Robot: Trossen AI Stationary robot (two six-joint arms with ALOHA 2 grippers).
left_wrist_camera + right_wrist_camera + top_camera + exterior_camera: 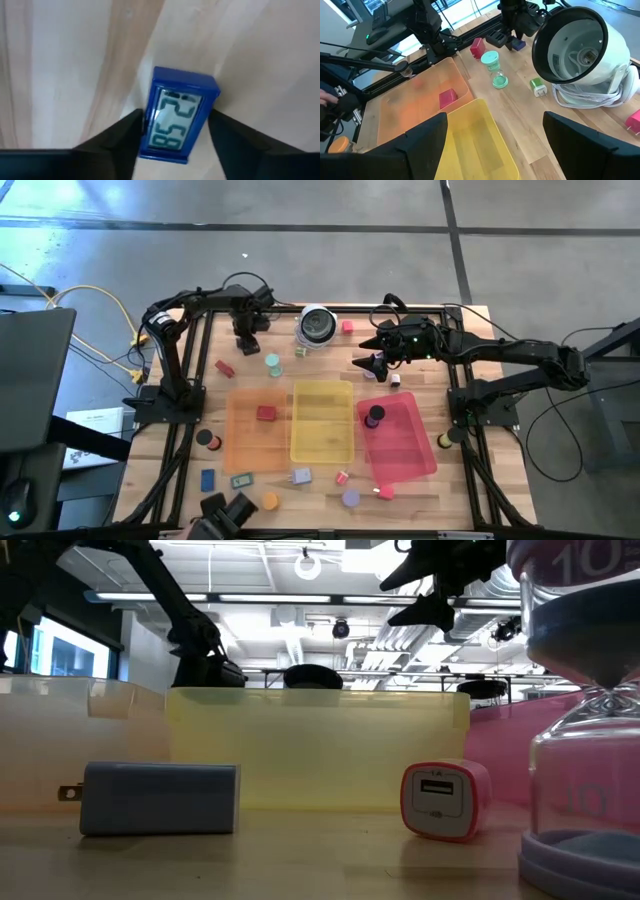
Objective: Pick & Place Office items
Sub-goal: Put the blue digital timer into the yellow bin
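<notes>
A small blue digital clock (177, 117) lies face up on the wooden table at its far left. My left gripper (247, 340) points straight down over it, one finger on each long side; the right wrist view shows the clock (518, 45) below that gripper. My right gripper (492, 137) hangs open and holds nothing, above the far end of the yellow tray (322, 420). Other office items are scattered about: a teal hourglass (495, 67), a red block (478, 47), a green plug (537, 86). My left gripper has the blue clock's two long sides (150, 120) between its two fingers (125, 132), which come from above and lie across the clock. The clock lies flat on the table, display up.
An orange tray (245, 430) holds a red block (265, 412), and a pink tray (400, 442) holds a black-capped hourglass (374, 416). A silver-and-black round object (317, 325) stands at the far middle. A grey charger (160, 798), a pink charger (445, 800) and hourglasses are near the front edge.
</notes>
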